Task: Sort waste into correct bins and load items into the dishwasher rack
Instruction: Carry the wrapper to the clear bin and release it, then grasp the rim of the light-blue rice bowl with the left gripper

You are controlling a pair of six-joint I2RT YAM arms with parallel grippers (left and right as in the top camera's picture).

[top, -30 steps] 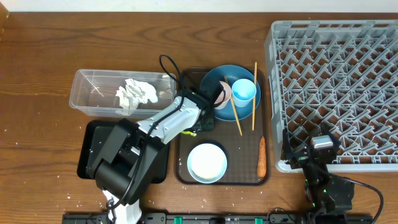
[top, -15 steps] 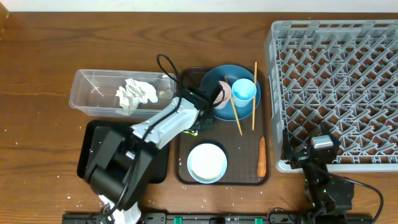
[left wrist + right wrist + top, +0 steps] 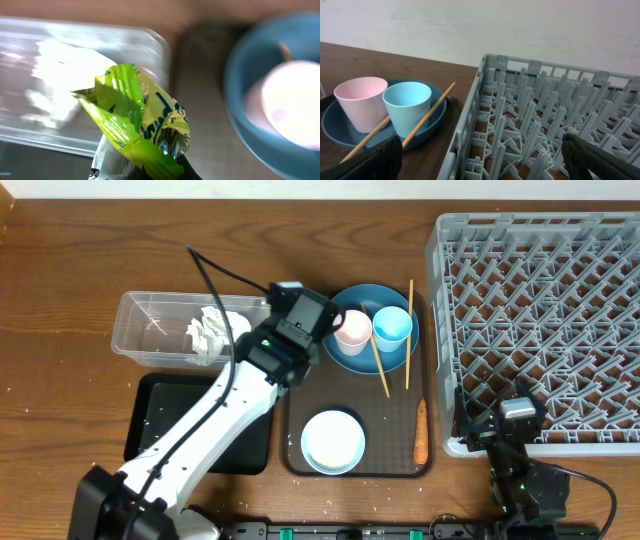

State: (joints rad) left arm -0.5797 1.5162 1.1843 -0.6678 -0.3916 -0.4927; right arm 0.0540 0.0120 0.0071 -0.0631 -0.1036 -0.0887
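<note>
Pinched tight in the left claw [image 3: 150, 169]: the small green-and-white wrapper [image 3: 137, 117], crumpled, standing up out of the closed jaws, held aloft close to the tub's right-hand end. Just beyond and to the left: the clear tub [image 3: 135, 345], long axis running left to right across the table, crumpled napkin [image 3: 215, 332] already lying inside. On the other side, to the right: the dark-blue plate [image 3: 240, 100] carrying the pink cup [image 3: 295, 100]. Probably calls for a short carry leftward, over the tub's rim, before any letting go. Farthest off, by the rack [image 3: 545, 115]: the right claw [image 3: 481, 145], spread wide and empty, well apart from wrapper and tub alike, so clearly a job for the left arm.
</note>
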